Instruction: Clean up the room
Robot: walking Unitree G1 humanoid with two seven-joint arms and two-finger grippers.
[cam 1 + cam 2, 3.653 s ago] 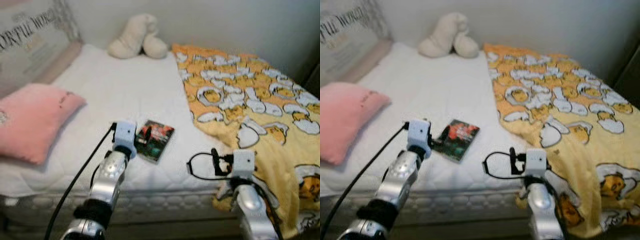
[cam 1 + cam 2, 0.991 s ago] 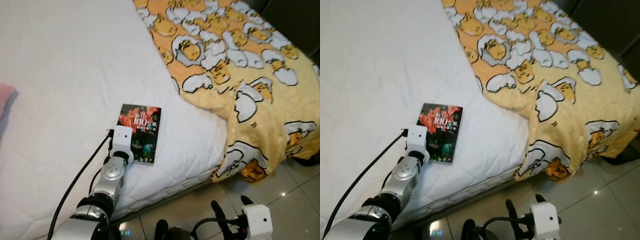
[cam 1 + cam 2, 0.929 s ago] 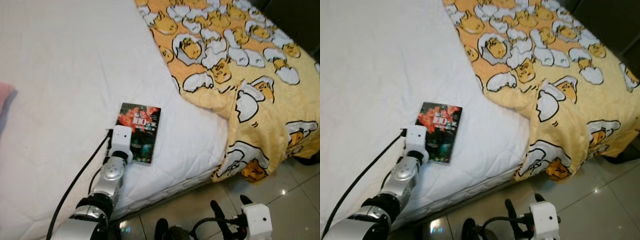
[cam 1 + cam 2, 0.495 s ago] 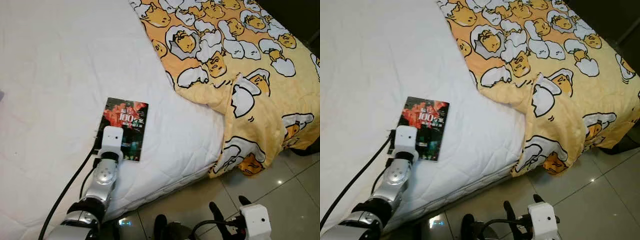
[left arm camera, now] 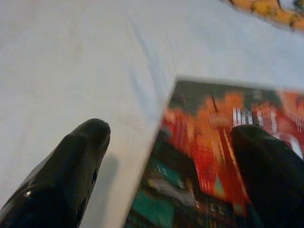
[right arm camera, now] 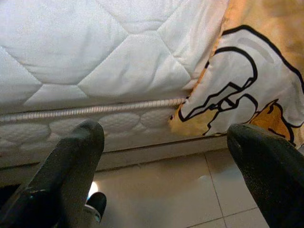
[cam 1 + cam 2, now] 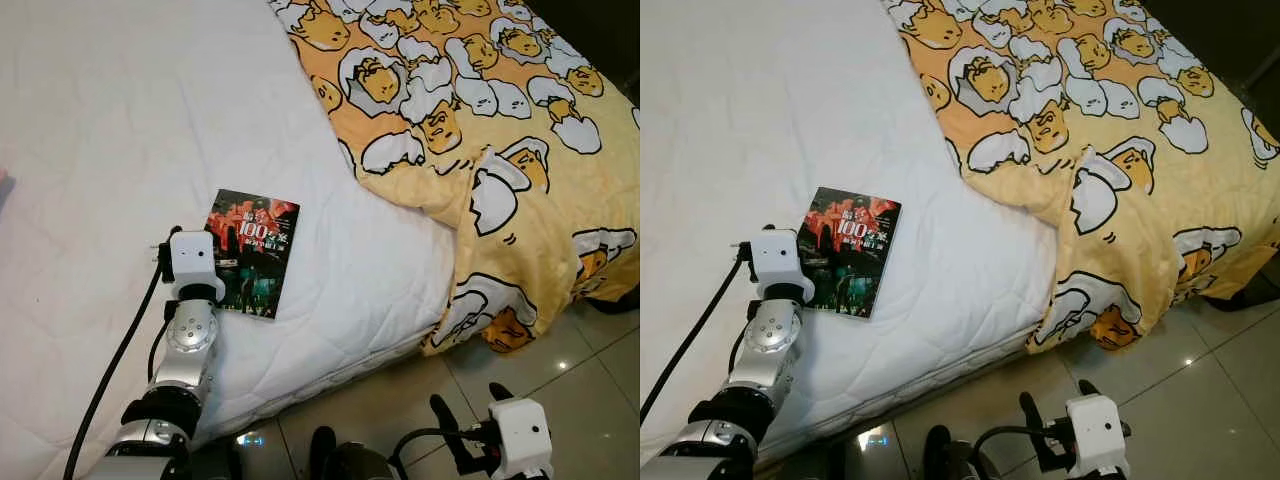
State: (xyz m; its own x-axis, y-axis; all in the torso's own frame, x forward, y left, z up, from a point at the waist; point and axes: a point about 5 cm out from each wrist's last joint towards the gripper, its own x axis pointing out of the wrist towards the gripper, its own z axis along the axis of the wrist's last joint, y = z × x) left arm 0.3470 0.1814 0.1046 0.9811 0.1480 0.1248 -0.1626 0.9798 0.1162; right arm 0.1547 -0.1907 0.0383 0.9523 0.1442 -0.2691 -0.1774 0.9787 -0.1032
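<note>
A book [image 7: 250, 255] with a dark red and green cover lies flat on the white mattress [image 7: 110, 120], near its front edge. My left gripper [image 5: 173, 135] hovers low over the book's left edge, open. One finger [image 5: 88, 142] is above bare mattress and the other finger [image 5: 263, 156] is above the cover. My right gripper [image 6: 166, 137] is held in front of the bed, a little above mattress height, open and holding nothing. It faces the mattress side and the hanging blanket corner.
A yellow blanket [image 7: 470, 120] printed with egg cartoons covers the right of the bed and drapes over its front corner. Glossy floor tiles [image 7: 590, 370] lie in front of the bed. The left arm's black cable [image 7: 110, 370] trails across the mattress.
The camera has shifted a little. My left wrist has slid left, from over the book's near corner to beside its left edge. The book lies where it was; the right arm stays in front of the bed.
</note>
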